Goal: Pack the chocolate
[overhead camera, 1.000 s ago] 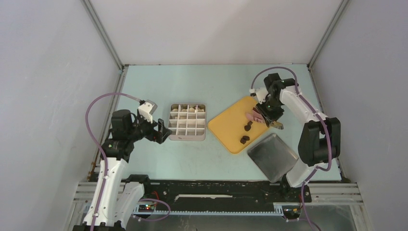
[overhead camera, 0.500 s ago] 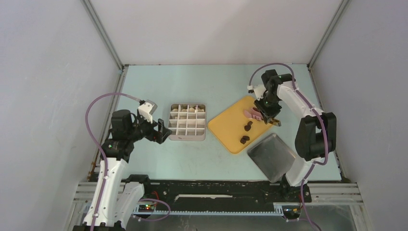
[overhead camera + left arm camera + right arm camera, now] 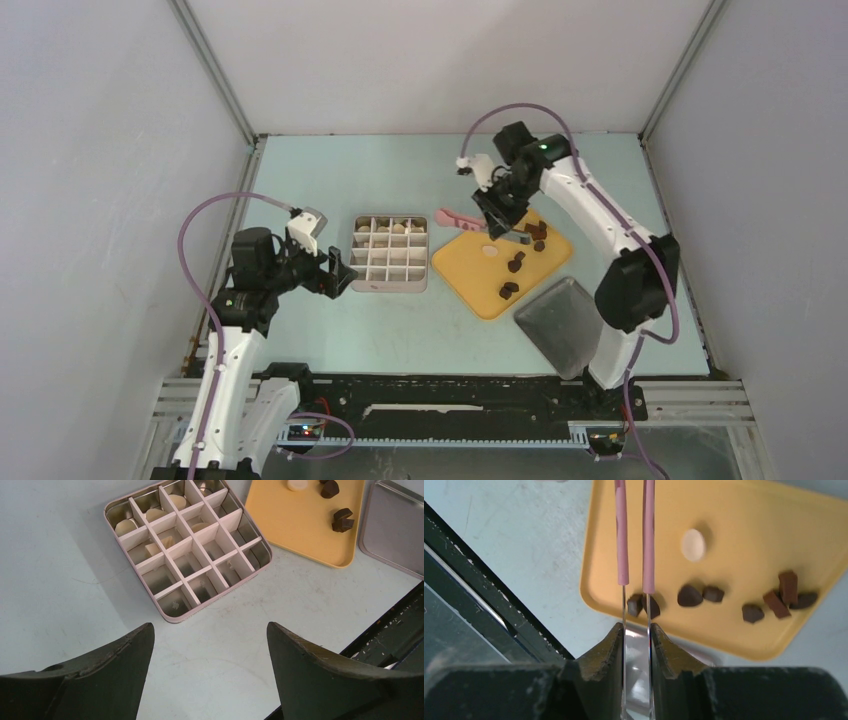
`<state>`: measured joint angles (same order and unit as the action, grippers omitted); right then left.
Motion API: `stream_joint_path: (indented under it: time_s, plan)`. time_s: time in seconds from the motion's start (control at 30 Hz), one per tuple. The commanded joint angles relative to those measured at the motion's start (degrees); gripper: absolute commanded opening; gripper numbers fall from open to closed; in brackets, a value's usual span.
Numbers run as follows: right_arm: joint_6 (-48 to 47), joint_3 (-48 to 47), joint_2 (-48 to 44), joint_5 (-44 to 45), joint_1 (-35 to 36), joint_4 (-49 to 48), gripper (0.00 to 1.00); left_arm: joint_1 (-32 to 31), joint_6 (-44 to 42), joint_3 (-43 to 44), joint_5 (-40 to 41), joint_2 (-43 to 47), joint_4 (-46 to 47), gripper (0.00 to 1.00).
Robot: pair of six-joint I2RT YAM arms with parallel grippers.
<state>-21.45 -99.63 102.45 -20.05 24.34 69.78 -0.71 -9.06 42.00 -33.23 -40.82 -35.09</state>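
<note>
Several dark brown chocolates [image 3: 516,264] and one cream-white chocolate [image 3: 489,252] lie on the yellow tray [image 3: 470,268]. The divided box [image 3: 390,288] has cream pieces [image 3: 155,515] in its far cells. My right gripper [image 3: 497,222] is shut on the pink tongs [image 3: 455,218], which point left over the table between tray and box. In the right wrist view the tongs [image 3: 622,540] run up out of frame, tips hidden, above the dark pieces [image 3: 689,596]. My left gripper [image 3: 340,272] is open and empty just left of the box.
A metal lid [image 3: 565,325] lies at the tray's near right corner. The left wrist view shows the box dividers [image 3: 191,542], the tray [image 3: 295,525] and the lid [image 3: 395,525]. Grey walls close in the table on three sides.
My right arm has swung left from the tray's right side to its far left corner, carrying the tongs. A cream piece and more dark pieces now show. The left arm has not moved.
</note>
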Motion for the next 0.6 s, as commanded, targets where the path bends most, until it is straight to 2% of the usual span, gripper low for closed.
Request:
stream_joint_path:
  time_s: [0.0, 0.13, 0.3, 0.57]
  plan:
    - [-0.09, -7.14, 6.33, -0.30, 4.45, 1.85, 0.13, 0.53, -0.05, -0.82, -0.42, 0.76, 0.82, 0.87]
    - [0.19, -7.76, 7.02, 4.65, 5.78, 2.06, 0.15, 0.53, 0.10, -0.39, -0.33, 0.83, 0.53, 0.87]
    - [-0.37, 1.59, 1.54, 9.37, 2.15, 0.18, 0.18, 0.53, 0.19, -0.52, -0.39, 0.36, 0.81, 0.87]
    - [-5.13, 12.49, -6.18, 13.57, -3.42, -2.04, 0.30, 0.53, 0.20, -0.51, -0.93, -1.12, 1.01, 0.87]
